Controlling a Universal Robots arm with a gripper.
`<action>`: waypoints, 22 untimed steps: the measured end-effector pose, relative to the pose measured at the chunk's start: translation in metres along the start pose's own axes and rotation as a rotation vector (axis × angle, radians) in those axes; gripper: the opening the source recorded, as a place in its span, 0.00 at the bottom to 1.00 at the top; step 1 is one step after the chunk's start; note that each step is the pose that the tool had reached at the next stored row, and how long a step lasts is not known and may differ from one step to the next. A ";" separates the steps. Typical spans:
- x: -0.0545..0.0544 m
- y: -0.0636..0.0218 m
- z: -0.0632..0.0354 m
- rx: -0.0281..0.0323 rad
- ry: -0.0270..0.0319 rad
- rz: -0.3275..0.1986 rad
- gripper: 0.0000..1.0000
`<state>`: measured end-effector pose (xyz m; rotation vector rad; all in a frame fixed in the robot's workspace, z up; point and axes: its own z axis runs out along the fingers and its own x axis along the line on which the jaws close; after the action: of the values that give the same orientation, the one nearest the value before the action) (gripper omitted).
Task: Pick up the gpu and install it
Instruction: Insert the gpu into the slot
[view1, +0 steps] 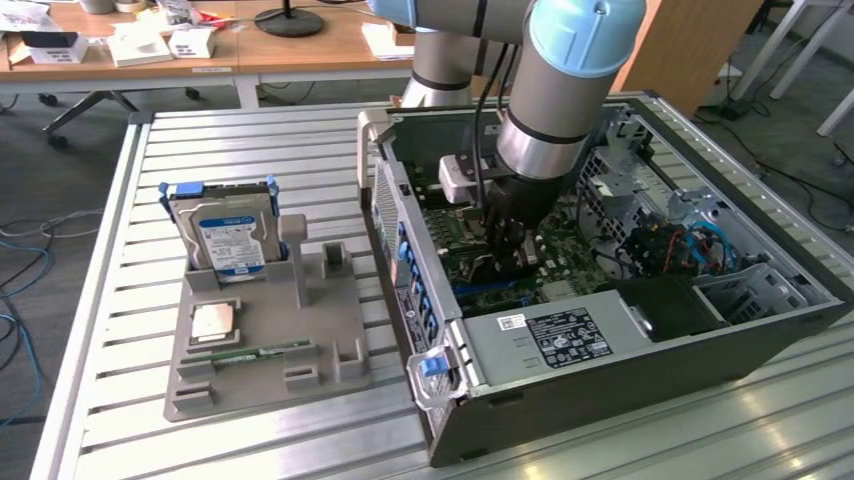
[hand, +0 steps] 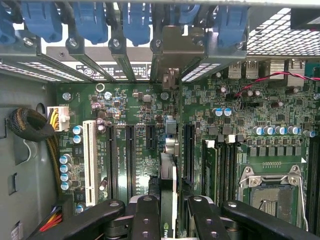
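Gripper (view1: 505, 262) inside computer case (view1: 601, 395), fingers pinching gpu (hand: 168, 167) edge-on over motherboard (hand: 135, 107).
Card stands upright between the fingers, bracket end towards the rear slot covers (hand: 200, 72); whether its connector is seated cannot be judged. Risk: slight skew would jam the bracket or strain the slot under downward pressure.

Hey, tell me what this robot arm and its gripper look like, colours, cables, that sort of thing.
The arm is a silver-grey metal tube with black bands and rounded light blue joint caps. A black cable runs along it, and a pale grey block sits at the wrist. The gripper is black; its fingers are flat linked bars with round pivot holes.
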<state>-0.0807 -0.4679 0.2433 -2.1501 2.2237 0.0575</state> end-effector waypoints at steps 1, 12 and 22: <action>0.000 0.0000 0.0000 0.0000 0.0000 0.000 0.26; 0.000 0.0000 0.0015 0.0000 0.0000 0.000 0.26; 0.000 0.0001 0.0020 -0.0001 0.0002 0.000 0.26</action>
<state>-0.0808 -0.4679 0.2413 -2.1502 2.2239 0.0574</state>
